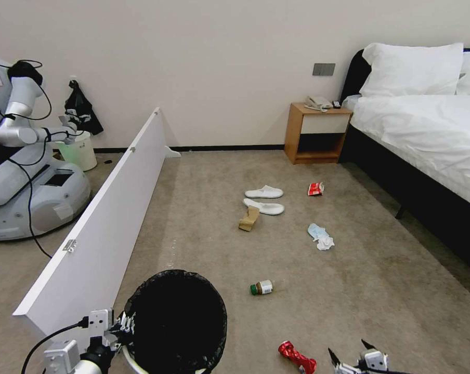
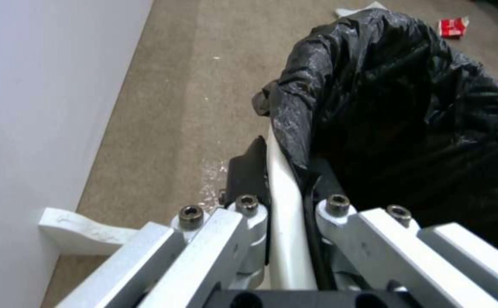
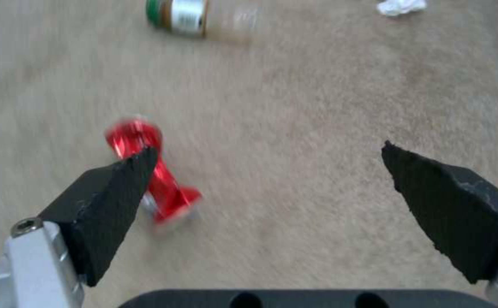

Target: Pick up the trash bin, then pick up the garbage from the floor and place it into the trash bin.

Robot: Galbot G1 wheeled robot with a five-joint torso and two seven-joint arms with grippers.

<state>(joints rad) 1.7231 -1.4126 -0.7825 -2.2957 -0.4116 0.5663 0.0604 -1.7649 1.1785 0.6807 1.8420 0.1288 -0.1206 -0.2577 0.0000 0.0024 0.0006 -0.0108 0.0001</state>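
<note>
The trash bin (image 1: 178, 317), white with a black liner (image 2: 409, 111), hangs at the lower left, and my left gripper (image 1: 125, 325) is shut on its white rim (image 2: 286, 205). My right gripper (image 1: 349, 354) (image 3: 267, 152) is open well above the carpet, with the crushed red can (image 1: 296, 357) (image 3: 160, 184) beside one fingertip and not between the fingers. Other garbage lies farther out: a small jar (image 1: 261, 287) (image 3: 203, 17), a pale mask (image 1: 321, 236), a brown cardboard piece (image 1: 249, 218), two white slippers (image 1: 264, 192), and a red snack packet (image 1: 315, 188) (image 2: 453, 26).
A long white board (image 1: 105, 218) stands on edge along the left. Behind it are another robot (image 1: 22, 156) and a plain white bucket (image 1: 81, 150). A nightstand (image 1: 318, 132) and a bed (image 1: 427, 135) bound the right side. Open carpet lies between.
</note>
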